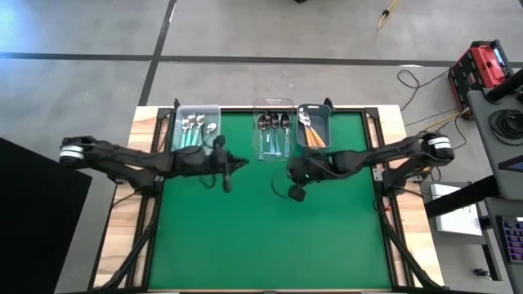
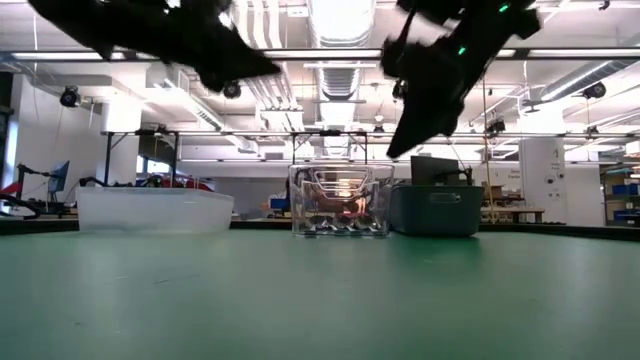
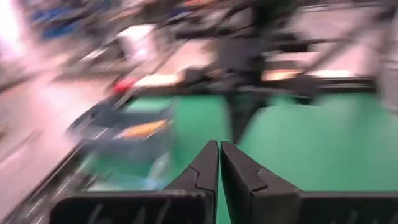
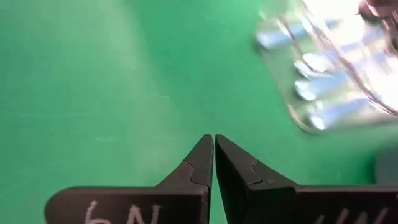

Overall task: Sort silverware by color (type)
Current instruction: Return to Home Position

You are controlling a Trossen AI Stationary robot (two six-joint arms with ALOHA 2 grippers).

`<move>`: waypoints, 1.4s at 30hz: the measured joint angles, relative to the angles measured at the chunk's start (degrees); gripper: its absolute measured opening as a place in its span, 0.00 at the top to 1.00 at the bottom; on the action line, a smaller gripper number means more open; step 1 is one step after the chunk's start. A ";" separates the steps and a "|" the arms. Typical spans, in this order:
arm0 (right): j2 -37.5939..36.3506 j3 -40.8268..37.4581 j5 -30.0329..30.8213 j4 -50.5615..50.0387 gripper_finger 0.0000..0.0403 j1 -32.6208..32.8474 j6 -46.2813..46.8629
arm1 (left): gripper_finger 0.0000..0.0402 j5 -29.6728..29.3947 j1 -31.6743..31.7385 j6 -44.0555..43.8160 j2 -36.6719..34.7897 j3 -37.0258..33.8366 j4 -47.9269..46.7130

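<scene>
The left gripper (image 3: 219,145) is closed on nothing, its fingers pressed together, and hangs above the middle of the counter (image 1: 261,237). The right gripper (image 4: 214,138) is closed and empty too, just across from it over the green mat. Along the counter's far edge stand three bins: a clear bin (image 1: 199,109) with mint-teal spoons (image 1: 194,129) toward the far-left corner, a second clear bin (image 1: 274,102) with blue spoons (image 1: 274,137) at mid-edge, and a grey bin (image 1: 327,114) with orange spoons (image 1: 312,135) just beside it. Around the counter lies a grey floor (image 1: 82,82) crossed by dark lines, with a red toolbox (image 1: 482,65) to the right; ceiling lights (image 2: 340,20) shine over workbenches behind.
</scene>
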 joint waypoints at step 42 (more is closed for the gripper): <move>-45.44 -34.74 0.66 31.62 0.98 12.93 -13.92 | 1.00 -1.15 -14.96 10.31 -53.29 -26.01 -2.40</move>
